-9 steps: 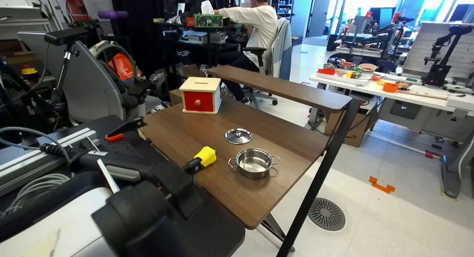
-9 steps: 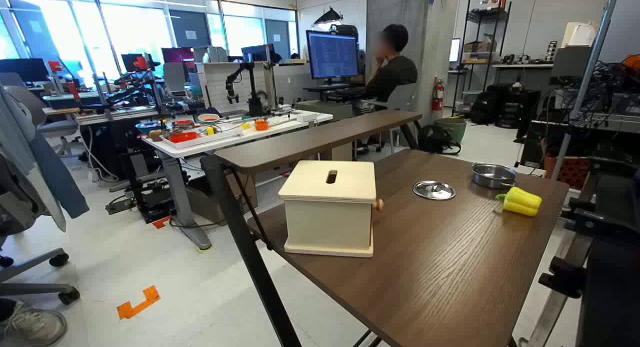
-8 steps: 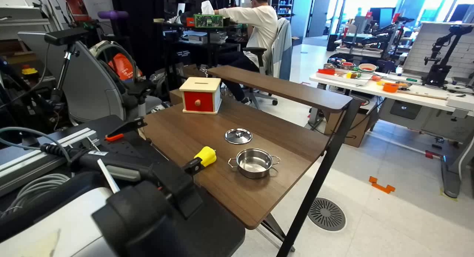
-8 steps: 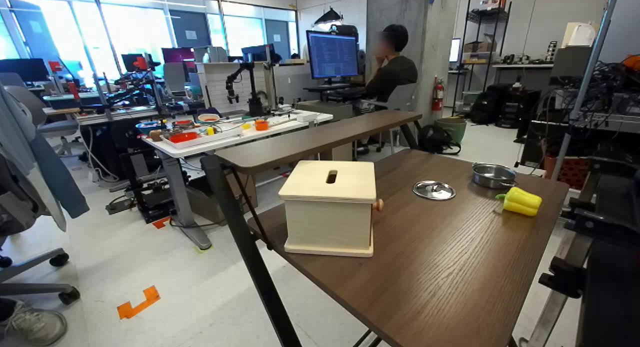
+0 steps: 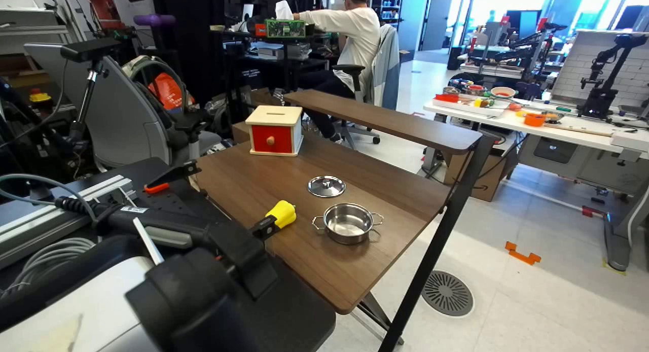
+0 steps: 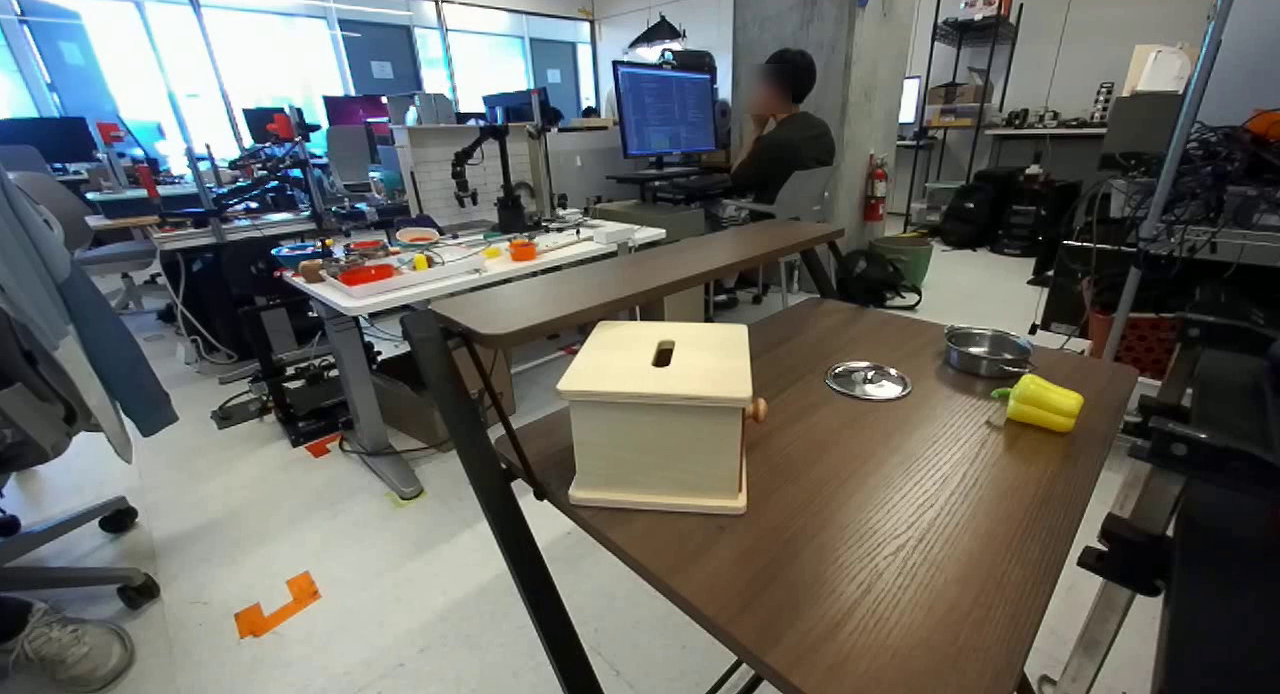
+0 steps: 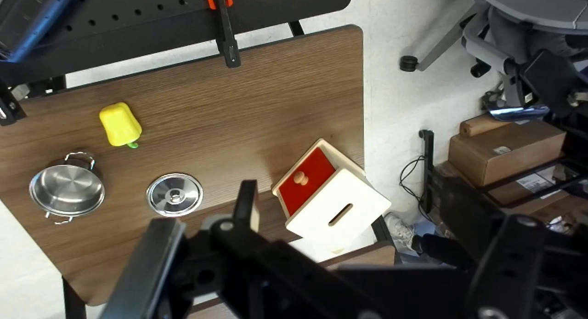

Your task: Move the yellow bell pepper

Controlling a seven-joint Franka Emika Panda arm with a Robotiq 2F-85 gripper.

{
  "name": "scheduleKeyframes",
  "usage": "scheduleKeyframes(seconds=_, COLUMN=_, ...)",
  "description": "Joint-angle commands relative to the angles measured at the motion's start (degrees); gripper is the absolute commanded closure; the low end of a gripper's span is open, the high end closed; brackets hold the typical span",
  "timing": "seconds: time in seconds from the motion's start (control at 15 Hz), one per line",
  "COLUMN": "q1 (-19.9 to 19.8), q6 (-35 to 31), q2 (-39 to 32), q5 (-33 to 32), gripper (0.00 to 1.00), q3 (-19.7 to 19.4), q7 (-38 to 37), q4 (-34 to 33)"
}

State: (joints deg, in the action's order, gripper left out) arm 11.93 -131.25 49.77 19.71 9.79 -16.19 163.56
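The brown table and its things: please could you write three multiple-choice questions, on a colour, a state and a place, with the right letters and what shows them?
1. What colour is the drawer front of the wooden box?
A) Blue
B) Red
C) Green

2. In what state is the steel pot?
A) Upright, lid off
B) Upright, lid on
C) Tipped on its side

3. Where is the yellow bell pepper?
A) Inside the pot
B) On top of the box
C) On the table, apart from the pot

1. B: it shows red in the wrist view.
2. A: the wrist view looks into the pot, and the lid lies apart on the table.
3. C: in the wrist view, table surface shows between pepper and pot.
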Motion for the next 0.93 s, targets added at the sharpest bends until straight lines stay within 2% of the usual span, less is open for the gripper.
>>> scheduleKeyframes(seconds=0.0, q1=-0.15, q6=0.19, q2=0.03, q5=0.07, gripper=0.0, q3=0.09, q7=0.09, q4=-0.1)
scheduleKeyframes(seconds=0.33, q1=-3.3, q6=-8.43, q2=-10.14, q5=-1.48, gripper=0.0, q3=1.12, q7=0.28, q4=-1.43)
scheduleKeyframes(seconds=0.53, q1=-4.88, q6=-14.62, q2=-19.35, q5=-2.35, gripper=0.0, q3=0.77, q7=0.16, q4=-1.46)
scheduleKeyframes(seconds=0.73, q1=-8.05, q6=-22.17, q2=-29.68, q5=-6.53, gripper=0.0, q3=0.97, q7=-0.68, q4=-1.97)
scheduleKeyframes(seconds=0.87, q1=-9.05, q6=-25.03, q2=-37.0, q5=-8.68, gripper=0.0, q3=-0.3, q7=0.24, q4=-3.62)
